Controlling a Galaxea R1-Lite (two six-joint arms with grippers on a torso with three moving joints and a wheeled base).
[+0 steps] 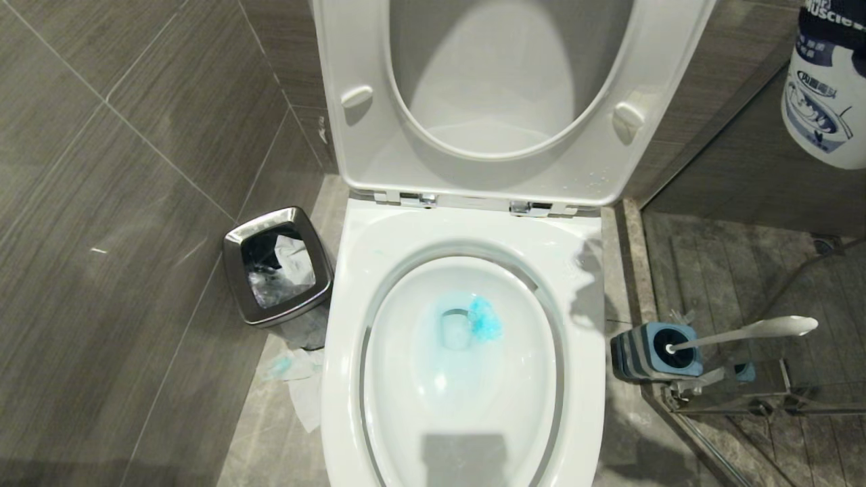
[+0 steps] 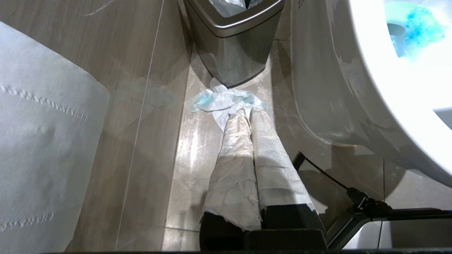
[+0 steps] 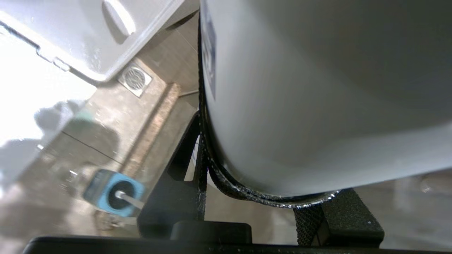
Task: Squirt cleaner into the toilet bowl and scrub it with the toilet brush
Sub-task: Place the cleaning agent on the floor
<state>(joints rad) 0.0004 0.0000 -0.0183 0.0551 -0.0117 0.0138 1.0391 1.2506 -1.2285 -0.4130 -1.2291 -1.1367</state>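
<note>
Clamping white cleaner bottle (image 3: 317, 88) in right gripper (image 3: 261, 197) | toilet brush (image 3: 122, 197) sitting below-left of gripper, apart | bottle's top cut off, probably upright | left gripper (image 2: 249, 116) closed, empty

Toilet bowl (image 1: 406, 406) blue-stained; toilet brush (image 1: 744, 333) in holder.

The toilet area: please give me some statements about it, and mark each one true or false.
1. The seat and lid are raised. True.
2. The water in the toilet bowl shows blue cleaner. True.
3. The toilet brush lies inside the bowl. False: it stands in its holder, on the floor beside the toilet.
4. The right gripper is empty. False: it grips a white cleaner bottle.
5. The steel bin is closed. False: it is open, with paper inside.
</note>
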